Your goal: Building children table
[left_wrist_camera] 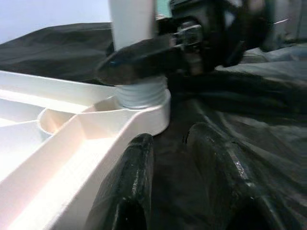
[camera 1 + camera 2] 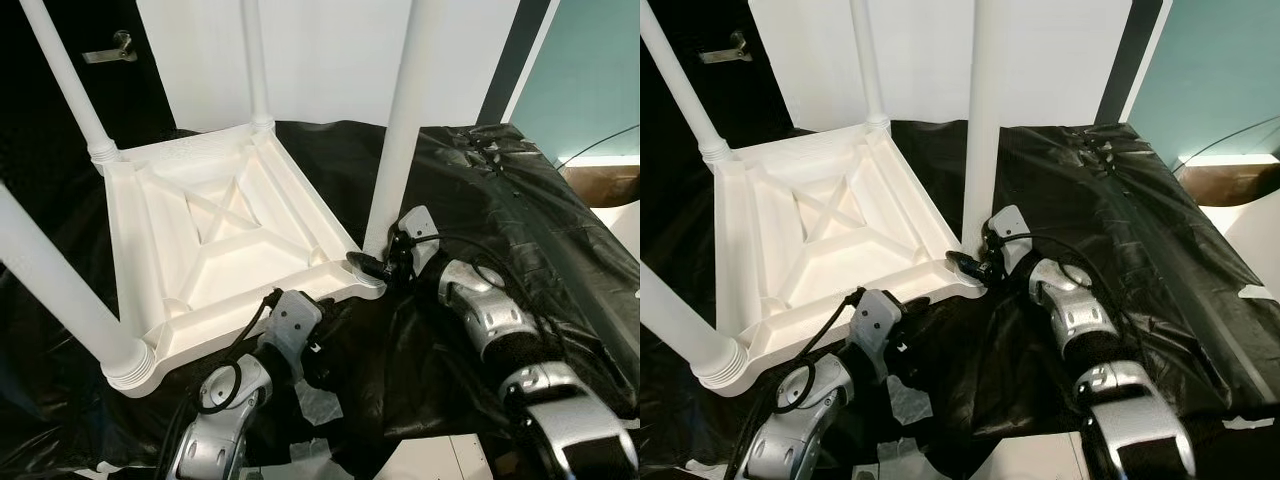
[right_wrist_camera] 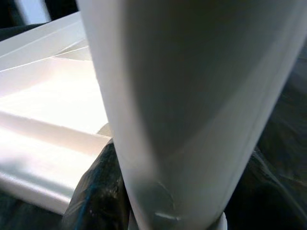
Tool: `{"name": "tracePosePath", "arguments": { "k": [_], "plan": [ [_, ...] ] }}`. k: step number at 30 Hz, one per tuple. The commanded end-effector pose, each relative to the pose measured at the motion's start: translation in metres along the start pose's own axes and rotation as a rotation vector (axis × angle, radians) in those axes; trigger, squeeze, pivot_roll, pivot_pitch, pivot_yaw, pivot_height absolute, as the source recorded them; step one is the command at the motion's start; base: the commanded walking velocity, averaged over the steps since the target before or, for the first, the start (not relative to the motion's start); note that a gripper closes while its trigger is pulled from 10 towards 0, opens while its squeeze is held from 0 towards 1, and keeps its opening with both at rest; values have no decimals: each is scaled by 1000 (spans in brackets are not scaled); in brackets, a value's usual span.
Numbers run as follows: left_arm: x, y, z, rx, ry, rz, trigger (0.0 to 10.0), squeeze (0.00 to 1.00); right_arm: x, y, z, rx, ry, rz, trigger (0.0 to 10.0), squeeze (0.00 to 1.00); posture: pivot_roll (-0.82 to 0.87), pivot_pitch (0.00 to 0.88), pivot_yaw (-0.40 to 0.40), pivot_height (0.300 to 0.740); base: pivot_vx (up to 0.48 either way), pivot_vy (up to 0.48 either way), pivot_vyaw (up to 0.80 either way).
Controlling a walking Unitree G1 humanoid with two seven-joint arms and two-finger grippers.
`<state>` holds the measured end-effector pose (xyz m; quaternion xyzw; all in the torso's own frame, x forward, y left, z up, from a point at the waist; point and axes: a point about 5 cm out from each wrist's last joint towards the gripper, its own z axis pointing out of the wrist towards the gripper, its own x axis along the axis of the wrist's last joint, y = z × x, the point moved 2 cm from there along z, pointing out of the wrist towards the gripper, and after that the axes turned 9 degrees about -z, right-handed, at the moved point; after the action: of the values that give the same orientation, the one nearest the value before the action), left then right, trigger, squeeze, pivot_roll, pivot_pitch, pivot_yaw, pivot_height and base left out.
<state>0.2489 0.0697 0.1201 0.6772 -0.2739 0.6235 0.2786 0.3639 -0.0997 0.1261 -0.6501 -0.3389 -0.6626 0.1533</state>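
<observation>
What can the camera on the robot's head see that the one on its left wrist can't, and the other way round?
The left eye view takes in the whole upturned white tabletop on black sheeting, with all four legs standing up.

The left wrist view shows the threaded collar where the near leg screws into its corner socket, and the left gripper beside the table's edge.

Both show the right gripper clasping that leg's base.

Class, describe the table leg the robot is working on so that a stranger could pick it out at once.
Find the upturned white plastic tabletop lying on the black plastic sheet. Four white round legs rise from its corners. The one you want is the white leg at the corner nearest the robot's right arm: alone among them, it has the right pincer closed around its base.
</observation>
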Motion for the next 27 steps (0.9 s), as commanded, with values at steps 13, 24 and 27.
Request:
{"name": "tracePosePath", "arguments": {
  "k": [13, 24, 27],
  "plan": [
    [-2, -4, -1, 85, 6, -3, 10000, 0, -27, -29, -6, -352, -139, 205, 10000, 0, 132, 0, -50, 740, 0, 0, 0],
    [-2, -1, 0, 76, 7, -10, 10000, 0, -9, -29, -5, -352, -55, 212, 10000, 0, 127, 2, -46, 740, 0, 0, 0],
    [-2, -1, 0, 77, 6, -10, 10000, 0, -7, -26, -6, -347, -50, 208, 10000, 0, 129, 4, -47, 740, 0, 0, 0]
  ]
}}
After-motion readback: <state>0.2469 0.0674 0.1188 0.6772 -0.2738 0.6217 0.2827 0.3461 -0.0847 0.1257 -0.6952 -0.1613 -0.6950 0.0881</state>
